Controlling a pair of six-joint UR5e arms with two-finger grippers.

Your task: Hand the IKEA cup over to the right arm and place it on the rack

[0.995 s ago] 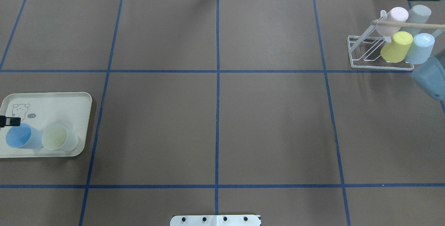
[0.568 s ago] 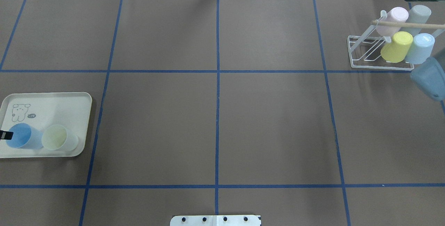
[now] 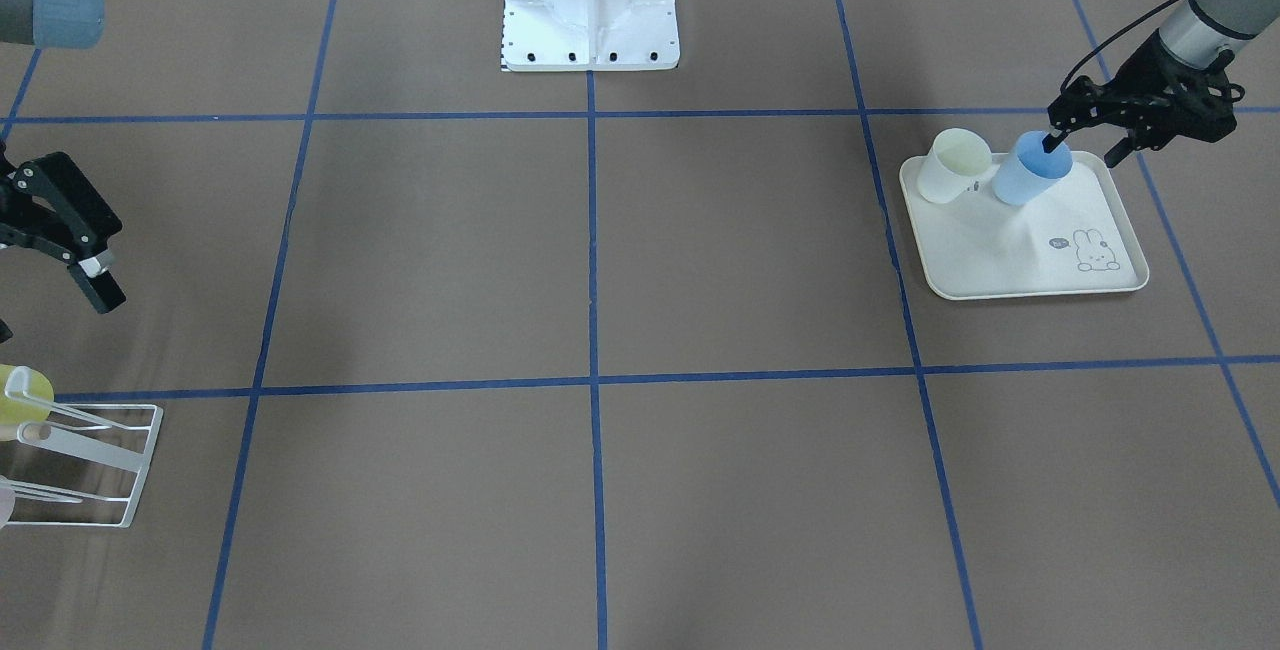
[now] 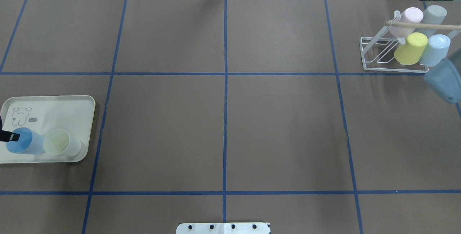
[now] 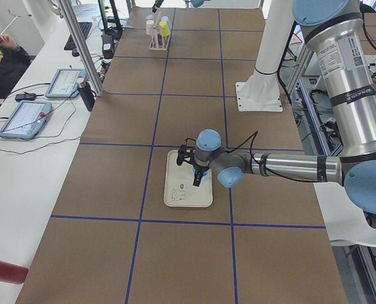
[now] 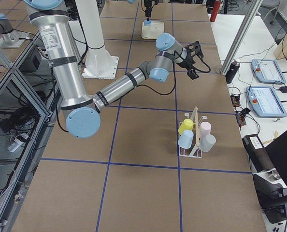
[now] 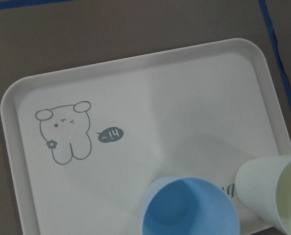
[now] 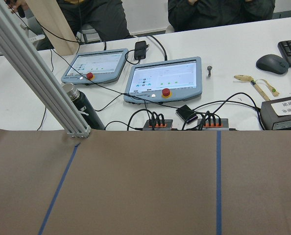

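Observation:
A blue cup stands mouth up on the cream tray, with a pale green cup close beside it. My left gripper is open at the blue cup: one fingertip sits over its mouth and the other finger is outside its wall. The left wrist view shows the blue cup and pale cup from above, with no fingers in frame. The white wire rack holds pink, grey, yellow and light blue cups. My right gripper hangs open with nothing in it, short of the rack.
The robot's white base stands at the table's near middle. A wooden rod runs across the rack's top. Beyond the far edge are control tablets, cables and seated people. Blue tape lines grid the brown table.
My left fingertip has moved from the tray's drawing down to the blue cup's rim. The right arm's elbow has crept slightly left. The cups have not moved.

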